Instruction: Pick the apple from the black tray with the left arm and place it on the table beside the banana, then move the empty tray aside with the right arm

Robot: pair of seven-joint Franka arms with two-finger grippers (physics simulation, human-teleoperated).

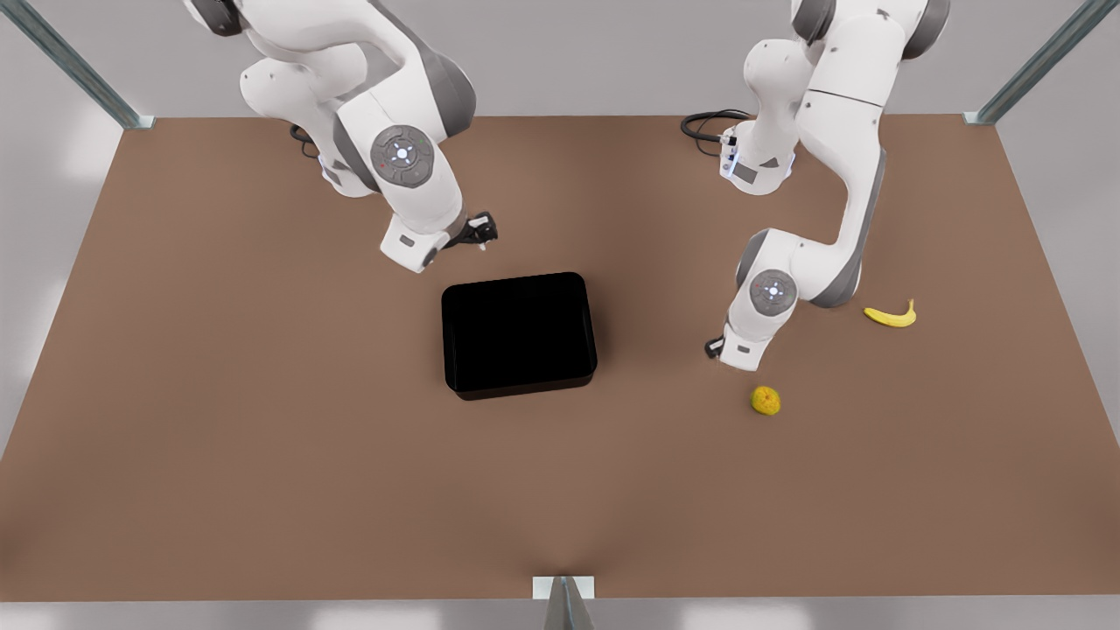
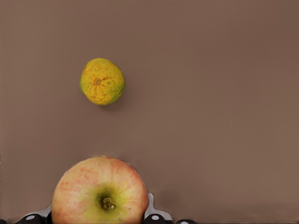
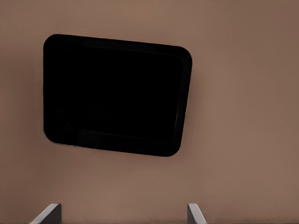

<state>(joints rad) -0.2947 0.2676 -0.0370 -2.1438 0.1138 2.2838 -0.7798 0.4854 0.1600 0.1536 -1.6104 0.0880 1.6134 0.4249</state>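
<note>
Apple [image 2: 99,190] is sitting in the left pincer [image 2: 100,219], pinched between the fingertips [image 2: 156,215] that are flanking it at the base in the left wrist view. It is hanging over bare counter [image 1: 262,437], stem dimple facing the camera. Whether it is touching the surface cannot be told.

A bumpy yellow-green fruit [image 2: 102,80] is lying on the counter near the apple, apart from it. In the front view the left arm's wrist is sitting low on the front view's right, to the left of both that fruit and the banana [image 1: 892,315], which is resting a little beyond the arm's elbow.

Black tray [image 1: 518,332] is lying empty at the counter's middle, well apart from the fruit.

Right pincer [image 3: 124,214] is hovering just behind the tray, fingers [image 3: 46,214] spread, gripping nothing; this arm is waiting.

Progress, judged: apple is out of the tray and carried over to the banana's side, so the pick looks done. Remaining: setting the apple down beside the banana and letting go, then the right arm shifting the tray aside, not yet begun.
</note>
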